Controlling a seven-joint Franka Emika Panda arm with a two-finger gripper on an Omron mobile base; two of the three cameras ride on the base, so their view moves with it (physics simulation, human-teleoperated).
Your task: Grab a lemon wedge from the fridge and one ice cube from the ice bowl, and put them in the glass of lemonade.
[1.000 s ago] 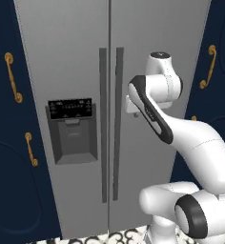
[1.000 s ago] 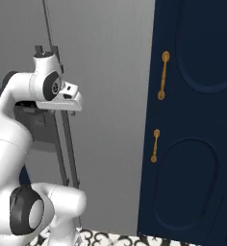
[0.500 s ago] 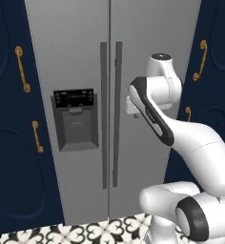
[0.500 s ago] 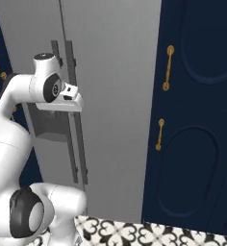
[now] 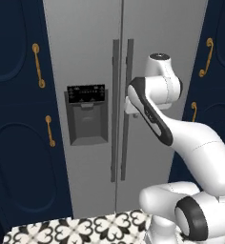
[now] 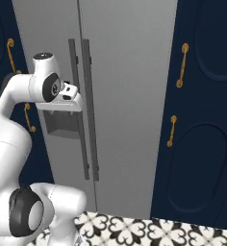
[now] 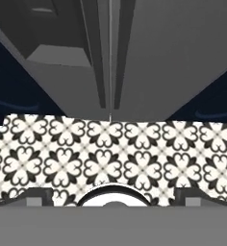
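Arm raised before closed fridge.
Hand near the door handles, apart from them; tiled floor below; jaw state cannot be told.

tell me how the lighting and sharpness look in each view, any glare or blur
Left base view: even, flat light on the fridge, no glare, edges crisp. Right base view: the same flat light, and the brass cabinet handles show only a soft sheen. Hand view: the patterned floor tiles are sharp, while the fridge doors above shade darker toward the top; no blur.
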